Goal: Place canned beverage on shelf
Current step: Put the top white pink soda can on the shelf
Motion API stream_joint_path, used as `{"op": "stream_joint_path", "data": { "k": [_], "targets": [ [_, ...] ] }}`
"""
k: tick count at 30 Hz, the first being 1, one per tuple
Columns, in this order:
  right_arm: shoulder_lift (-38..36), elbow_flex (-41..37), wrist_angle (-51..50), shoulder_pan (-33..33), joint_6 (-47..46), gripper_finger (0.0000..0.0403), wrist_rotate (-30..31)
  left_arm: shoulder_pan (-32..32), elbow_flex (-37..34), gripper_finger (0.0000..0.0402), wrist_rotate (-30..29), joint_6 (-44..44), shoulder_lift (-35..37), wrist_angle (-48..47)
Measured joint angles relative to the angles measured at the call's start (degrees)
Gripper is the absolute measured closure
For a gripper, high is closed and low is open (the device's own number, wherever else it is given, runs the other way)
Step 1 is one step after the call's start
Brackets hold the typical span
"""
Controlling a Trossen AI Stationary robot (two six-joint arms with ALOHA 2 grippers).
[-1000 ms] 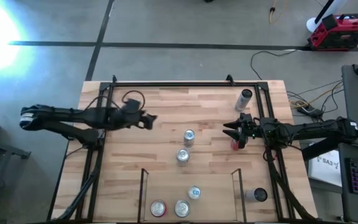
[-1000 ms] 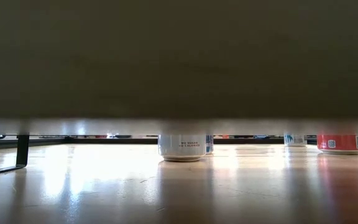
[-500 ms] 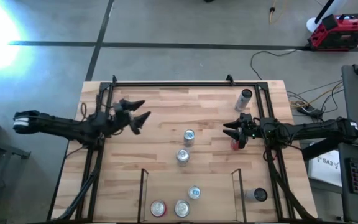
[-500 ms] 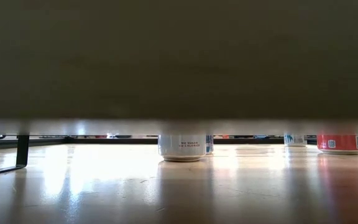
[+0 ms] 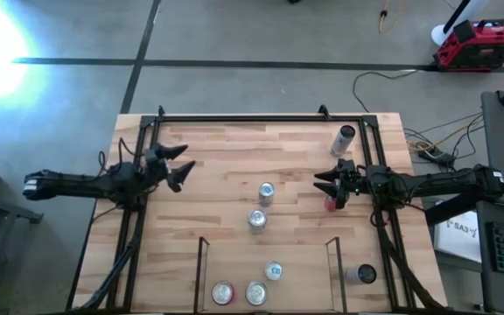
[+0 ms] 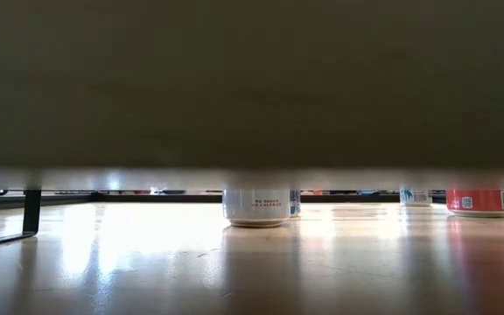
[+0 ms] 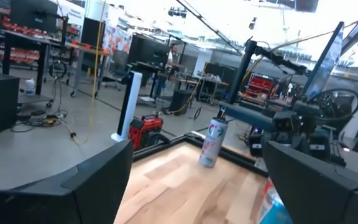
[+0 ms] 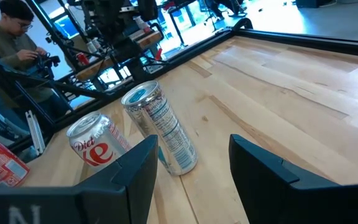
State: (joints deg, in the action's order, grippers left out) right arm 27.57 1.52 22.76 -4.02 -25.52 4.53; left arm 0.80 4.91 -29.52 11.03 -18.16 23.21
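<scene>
Two upright cans [image 5: 266, 192] [image 5: 256, 219] stand at mid-table. Three more cans [image 5: 273, 271] [image 5: 223, 293] [image 5: 255, 293] stand on the shelf [image 5: 201, 271], the bay between two thin black rails at the near edge. A red can [image 5: 330, 203] stands just beside my right gripper [image 5: 325, 185], whose fingers are a little apart with nothing between them. My left gripper [image 5: 180, 164] hovers open near the table's left rail, empty and pointing toward the table's right.
A slim can [image 5: 346, 138] stands at the far right, also in the left wrist view [image 7: 211, 143]. A dark-topped can [image 5: 364, 274] stands right of the shelf. A black frame [image 5: 261, 116] rims the table. A person [image 8: 14, 37] stands beyond the table.
My left gripper has drawn back toward the table's left edge and risen a little. It has stayed about level and rolled as it went. Its fingers have stayed apart. No can has moved.
</scene>
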Motion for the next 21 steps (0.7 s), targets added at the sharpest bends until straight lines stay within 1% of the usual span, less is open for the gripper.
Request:
{"op": "stream_joint_path", "data": {
  "k": [3, 6, 9, 11, 13, 18, 21],
  "targets": [
    [0.0, 0.0, 0.0, 0.0, 0.0, 0.022, 0.0, 0.0, -1.2, 0.0056, 0.0, 0.0, 4.5, -3.7],
    [0.0, 0.0, 0.0, 0.0, 0.0, 0.022, 0.0, 0.0, -4.2, 0.0056, -0.8, -0.1, 8.9, -4.8],
    [0.0, 0.0, 0.0, 0.0, 0.0, 0.022, 0.0, 0.1, -4.2, 0.0056, -1.9, 3.6, 13.7, -13.9],
    [0.0, 0.0, 0.0, 0.0, 0.0, 0.022, 0.0, 0.2, -4.3, 0.0056, -2.6, 6.7, 16.5, -16.9],
    [0.0, 0.0, 0.0, 0.0, 0.0, 0.022, 0.0, 0.2, -4.3, 0.0056, -3.3, 7.1, 18.3, -18.6],
    [0.0, 0.0, 0.0, 0.0, 0.0, 0.022, 0.0, 0.1, -4.3, 0.0056, -4.5, -3.3, 18.2, -18.7],
    [0.0, 0.0, 0.0, 0.0, 0.0, 0.022, 0.0, 0.0, -4.3, 0.0056, -4.5, -6.4, 17.6, -18.7]
  ]
}}
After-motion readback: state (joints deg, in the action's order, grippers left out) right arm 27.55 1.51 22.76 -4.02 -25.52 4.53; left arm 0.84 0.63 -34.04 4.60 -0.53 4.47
